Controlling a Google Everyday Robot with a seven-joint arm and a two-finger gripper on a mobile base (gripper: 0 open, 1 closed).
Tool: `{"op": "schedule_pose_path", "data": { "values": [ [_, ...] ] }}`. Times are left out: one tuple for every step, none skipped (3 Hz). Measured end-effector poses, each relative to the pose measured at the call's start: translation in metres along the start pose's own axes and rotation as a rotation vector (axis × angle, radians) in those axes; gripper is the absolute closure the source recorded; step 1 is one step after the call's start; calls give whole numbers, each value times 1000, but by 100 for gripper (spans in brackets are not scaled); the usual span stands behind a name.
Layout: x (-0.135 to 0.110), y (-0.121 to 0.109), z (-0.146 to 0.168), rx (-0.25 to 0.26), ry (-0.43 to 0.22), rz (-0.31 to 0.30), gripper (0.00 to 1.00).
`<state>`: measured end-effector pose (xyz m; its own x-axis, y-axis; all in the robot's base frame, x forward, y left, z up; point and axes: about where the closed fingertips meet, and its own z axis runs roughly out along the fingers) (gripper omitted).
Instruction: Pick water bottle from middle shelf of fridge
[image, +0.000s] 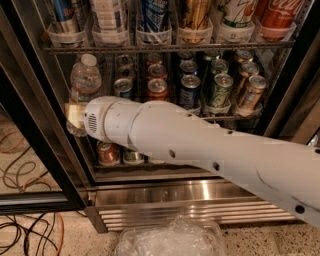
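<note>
Our end effector sits low against the water bottle, at the left end of the middle shelf in the fridge — open or closed, we cannot tell. A loose or off-centre hold could let the bottle slip, or knock the neighbouring can.

The clear, white-capped water bottle is right at my tool, at the left end of the middle shelf.

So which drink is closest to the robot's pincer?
The clear water bottle with the white cap, on the far left. The pincer is right at its lower half; the cans sit further right.
</note>
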<state>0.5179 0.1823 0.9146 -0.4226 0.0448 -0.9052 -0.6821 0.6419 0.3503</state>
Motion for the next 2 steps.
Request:
{"op": "schedule_pose_path", "data": {
  "values": [
    [15,11,-4,-40,63,-2,100],
    [15,11,-4,-40,63,-2,100]
  ]
}}
